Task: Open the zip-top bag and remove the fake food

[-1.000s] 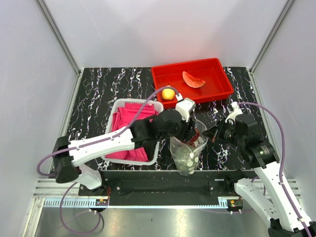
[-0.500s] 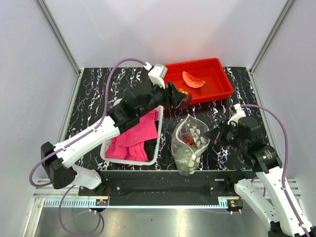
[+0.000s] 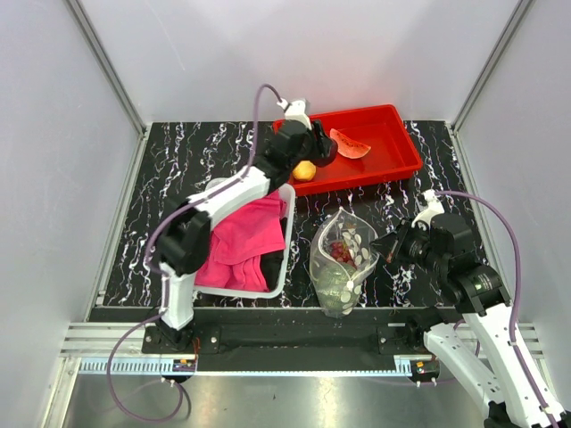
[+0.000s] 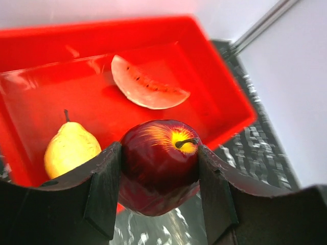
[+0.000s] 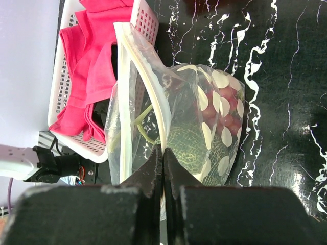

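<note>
Dark red and glossy, an apple (image 4: 158, 161) sits clamped between the two black fingers (image 4: 104, 194) of the left gripper (image 4: 159, 178), its stem and yellow patch facing the wrist camera. The jaws are spread about the width of the fruit and press on both its sides. The left arm reaches far out across the table (image 3: 178, 160), and the apple hangs over the near edge of the red tray (image 3: 388, 134) at the back. Two pieces of fake food lie in that tray – a watermelon slice (image 4: 148, 92) towards the far side and a yellow pear (image 4: 69, 150) in the near corner, well apart from each other.

The zip-top bag (image 3: 343, 267) stands on the table near the front edge, just right of the white basket (image 3: 234, 183) that holds pink cloth (image 3: 234, 241). Its mouth gapes open. The right gripper (image 5: 163, 155) has its fingers pressed together on the bag's rim, pinching the thin plastic at the right side of the opening. Through the clear, dotted plastic show purple-red grapes (image 5: 230, 109) and a green melon (image 5: 189, 145) with a curled stem – both inside the bag.
</note>
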{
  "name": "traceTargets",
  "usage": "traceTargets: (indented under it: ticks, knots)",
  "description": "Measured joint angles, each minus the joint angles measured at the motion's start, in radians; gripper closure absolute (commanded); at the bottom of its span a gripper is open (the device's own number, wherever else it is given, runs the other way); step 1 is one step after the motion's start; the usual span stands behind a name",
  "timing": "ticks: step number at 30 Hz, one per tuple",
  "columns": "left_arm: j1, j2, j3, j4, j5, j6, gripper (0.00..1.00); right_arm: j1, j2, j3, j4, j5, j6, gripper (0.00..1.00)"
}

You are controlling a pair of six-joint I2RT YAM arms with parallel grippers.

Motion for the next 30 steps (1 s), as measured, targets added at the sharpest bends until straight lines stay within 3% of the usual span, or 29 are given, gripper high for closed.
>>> traceTargets:
  ticks: [10, 11, 12, 13, 14, 16, 18, 20, 24, 30]
  knots:
    - [-0.006, 0.359, 0.149, 0.109, -0.092, -0.008, 1.0, 0.0, 0.001, -0.006, 0.012, -0.006, 0.0, 1.0]
    - [-0.005, 0.379, 0.16, 0.111, -0.098, -0.008, 0.96, 0.0, 0.001, -0.006, 0.012, -0.006, 0.001, 1.0]
    - [-0.002, 0.405, 0.182, 0.111, -0.104, -0.01, 0.88, 0.0, 0.001, -0.006, 0.013, -0.006, 0.002, 1.0]
    - [0.001, 0.423, 0.196, 0.113, -0.108, -0.01, 0.6, 0.0, 0.001, -0.006, 0.013, -0.007, 0.004, 1.0]
    - [0.004, 0.433, 0.203, 0.114, -0.111, -0.011, 0.48, 0.0, 0.001, -0.006, 0.013, -0.008, 0.006, 1.0]
    - [0.009, 0.44, 0.206, 0.116, -0.111, -0.011, 0.27, 0.0, 0.001, -0.006, 0.013, -0.013, 0.008, 1.0]
    - [0.012, 0.44, 0.208, 0.121, -0.109, -0.009, 0.16, 0.0, 0.001, -0.007, 0.014, -0.016, 0.011, 1.0]
    - [0.014, 0.438, 0.207, 0.128, -0.101, -0.003, 0.1, 0.0, 0.003, -0.007, 0.017, -0.02, 0.013, 1.0]
    - [0.019, 0.386, 0.154, 0.113, -0.052, 0.005, 0.09, 0.0, 0.013, -0.007, 0.021, -0.021, 0.013, 1.0]
    - [0.025, 0.161, 0.073, -0.05, 0.078, 0.021, 0.12, 0.0, 0.023, -0.007, 0.022, -0.021, 0.012, 1.0]
